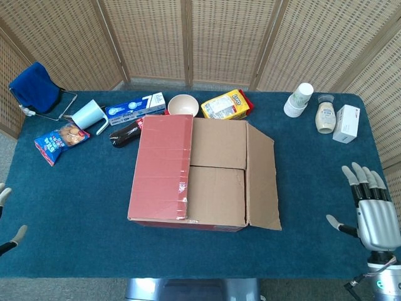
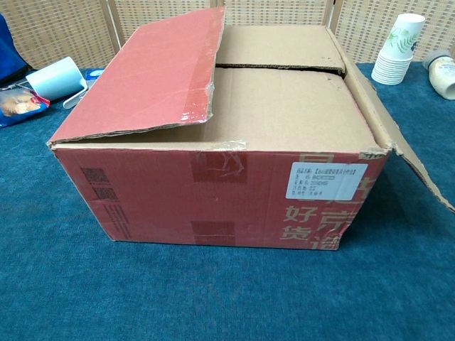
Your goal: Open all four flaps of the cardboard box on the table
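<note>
With both hands released, right hand [image 1: 378, 216] at 4 o'clock and left hand [image 1: 7, 233] at 8, the cardboard box [image 1: 200, 172] sits mid-surface; its inner flaps [image 2: 284, 106] likely need lifting next.

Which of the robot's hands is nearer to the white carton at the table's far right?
The right hand. It hovers open near the table's right front edge, directly in front of the white carton. The left hand barely shows at the far left edge.
</note>
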Robot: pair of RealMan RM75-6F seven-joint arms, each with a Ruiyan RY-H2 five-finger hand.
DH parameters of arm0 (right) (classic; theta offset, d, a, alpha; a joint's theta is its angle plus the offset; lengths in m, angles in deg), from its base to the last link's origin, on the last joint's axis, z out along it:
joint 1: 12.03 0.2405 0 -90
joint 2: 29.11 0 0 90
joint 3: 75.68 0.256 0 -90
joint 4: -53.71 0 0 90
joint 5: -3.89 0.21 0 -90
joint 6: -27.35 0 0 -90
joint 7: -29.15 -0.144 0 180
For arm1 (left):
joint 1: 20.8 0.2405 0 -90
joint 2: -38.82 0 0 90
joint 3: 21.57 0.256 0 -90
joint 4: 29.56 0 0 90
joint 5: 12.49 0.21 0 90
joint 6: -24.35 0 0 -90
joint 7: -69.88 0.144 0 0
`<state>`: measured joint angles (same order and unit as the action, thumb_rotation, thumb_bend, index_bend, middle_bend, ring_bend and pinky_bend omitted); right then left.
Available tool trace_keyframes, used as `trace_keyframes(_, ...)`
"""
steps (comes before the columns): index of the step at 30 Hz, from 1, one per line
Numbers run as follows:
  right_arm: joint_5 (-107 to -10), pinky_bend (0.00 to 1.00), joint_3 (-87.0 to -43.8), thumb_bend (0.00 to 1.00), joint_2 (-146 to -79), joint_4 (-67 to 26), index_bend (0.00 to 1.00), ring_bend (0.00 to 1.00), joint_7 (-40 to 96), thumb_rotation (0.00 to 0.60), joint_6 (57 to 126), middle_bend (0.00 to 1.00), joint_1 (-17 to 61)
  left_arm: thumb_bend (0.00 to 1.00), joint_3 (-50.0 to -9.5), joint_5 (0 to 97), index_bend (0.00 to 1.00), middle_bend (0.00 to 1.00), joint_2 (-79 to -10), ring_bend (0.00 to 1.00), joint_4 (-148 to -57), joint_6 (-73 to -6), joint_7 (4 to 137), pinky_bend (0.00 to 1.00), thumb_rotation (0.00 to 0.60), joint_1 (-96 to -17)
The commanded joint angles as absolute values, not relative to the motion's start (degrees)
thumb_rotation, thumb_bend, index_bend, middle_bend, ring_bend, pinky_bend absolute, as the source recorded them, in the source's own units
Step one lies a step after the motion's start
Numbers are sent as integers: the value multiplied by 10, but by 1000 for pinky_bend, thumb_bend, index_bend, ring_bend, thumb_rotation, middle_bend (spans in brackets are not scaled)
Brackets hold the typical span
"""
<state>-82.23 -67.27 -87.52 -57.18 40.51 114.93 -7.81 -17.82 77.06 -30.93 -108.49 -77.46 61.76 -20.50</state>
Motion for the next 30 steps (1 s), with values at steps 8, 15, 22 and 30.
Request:
trace_keyframes(8,-821,0,-635,64,-852,-619,0,0,459,600,1081,0,-7,0,-185,755,33,0,-289,0,-1097,-747,616,0,600,-193)
trace_keyframes(15,-805,0,-607,48,-844,-648,0,0,501,600,1038,0,46,1,-192,740,35,0,-264,0,-1122,-736,614,0,600,-183)
trace_keyframes(22,-786,0,-602,37,-864,-641,0,0,541,600,996,0,89,1,-195,752,35,0,-259,0,-1126,-745,619,0,600,-175)
trace_keyframes(30,-771,0,-602,27,-901,-606,0,0,561,600,967,0,129,1,-189,786,35,0,-259,0,-1135,-756,634,0,600,-170)
